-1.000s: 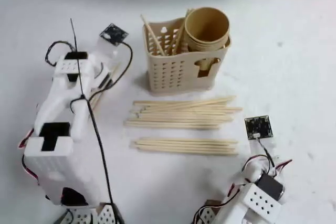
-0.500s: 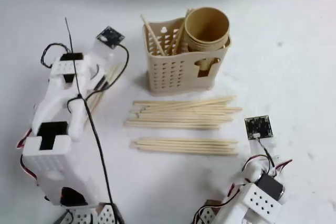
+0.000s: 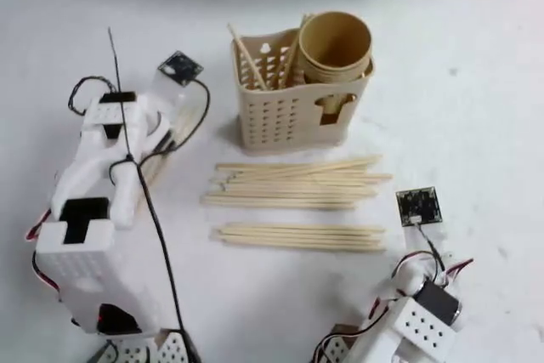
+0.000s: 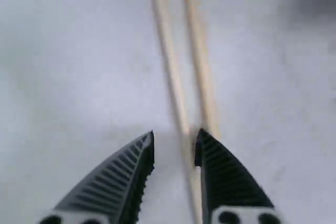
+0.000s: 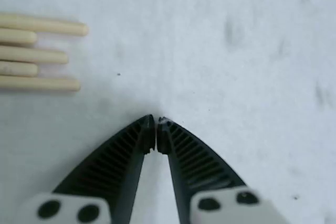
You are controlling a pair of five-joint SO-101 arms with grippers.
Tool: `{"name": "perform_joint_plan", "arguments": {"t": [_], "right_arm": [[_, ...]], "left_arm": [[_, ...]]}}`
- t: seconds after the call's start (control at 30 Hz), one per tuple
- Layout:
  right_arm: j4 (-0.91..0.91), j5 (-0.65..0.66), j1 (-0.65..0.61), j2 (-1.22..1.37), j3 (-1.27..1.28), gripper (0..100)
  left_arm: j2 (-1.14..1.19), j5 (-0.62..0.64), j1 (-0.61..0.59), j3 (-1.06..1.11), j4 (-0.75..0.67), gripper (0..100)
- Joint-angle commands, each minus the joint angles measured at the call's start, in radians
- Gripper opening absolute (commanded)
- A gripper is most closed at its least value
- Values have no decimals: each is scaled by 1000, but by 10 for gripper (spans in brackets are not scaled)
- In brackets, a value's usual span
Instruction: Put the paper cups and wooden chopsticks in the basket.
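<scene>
Seen beside basket (image 3: 289,121): wooden chopsticks (image 4: 202,66), one between narrowly parted, unclamped fingers (image 4: 131,177) of left gripper (image 4: 174,141). Empty right gripper (image 5: 156,124) pinched shut. Chopsticks judged light, stiff, slippery; mid-length hold advised. In basket: paper cups (image 3: 336,44).

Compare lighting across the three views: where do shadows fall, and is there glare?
High view: even light, soft shadow beside the basket, no glare. Left wrist view: faint shadows along the chopsticks, a dark patch at one corner. Right wrist view: flat light, little shadow.
</scene>
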Motion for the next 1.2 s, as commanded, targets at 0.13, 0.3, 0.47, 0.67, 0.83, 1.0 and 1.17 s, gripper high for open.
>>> {"name": "perform_joint_plan", "arguments": {"t": [0.13, 0.3, 0.47, 0.67, 0.83, 1.0, 1.17], "right_arm": [[-16, 12, 19, -5, -3, 24], [-16, 12, 19, -5, -3, 24], [-16, 12, 19, -5, -3, 24], [-16, 12, 19, -5, -3, 24], [-16, 12, 19, -5, -3, 24], [-16, 12, 19, -5, -3, 24], [-16, 12, 19, -5, -3, 24]], "left_arm": [[21, -11, -31, -11, 196, 128], [70, -6, -58, -86, 252, 60], [62, -5, -105, -123, 255, 23], [-90, -6, -145, -176, 342, 23], [-343, 14, -148, -187, 416, 23], [-674, 103, -116, -184, 470, 23], [-1004, 252, 42, -184, 474, 23]]}}
